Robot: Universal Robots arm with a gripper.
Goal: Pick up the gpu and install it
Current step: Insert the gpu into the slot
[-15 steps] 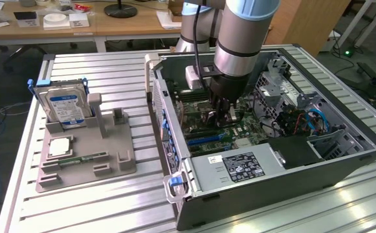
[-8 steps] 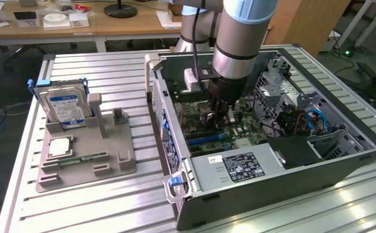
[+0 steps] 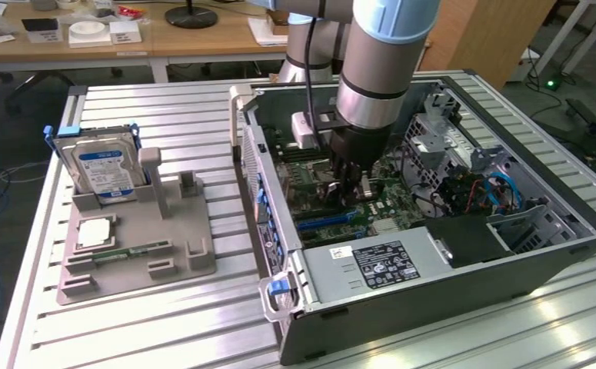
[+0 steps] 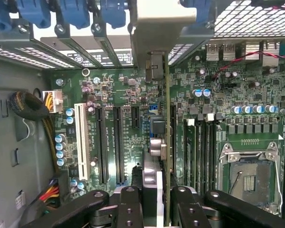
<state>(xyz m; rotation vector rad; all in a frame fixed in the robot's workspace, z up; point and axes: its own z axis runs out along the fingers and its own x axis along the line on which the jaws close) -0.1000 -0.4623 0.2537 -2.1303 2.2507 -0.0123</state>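
Currently the gpu is gripped by the pincer, held upright over the motherboard inside the computer case, apparently so its edge faces the slots.

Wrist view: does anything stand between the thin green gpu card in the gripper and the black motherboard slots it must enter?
Nothing visible does. The gripper holds the thin green gpu card edge-on over the green motherboard. The long black slots beside it lie bare, no cable across them. The strip directly under the card is hidden.
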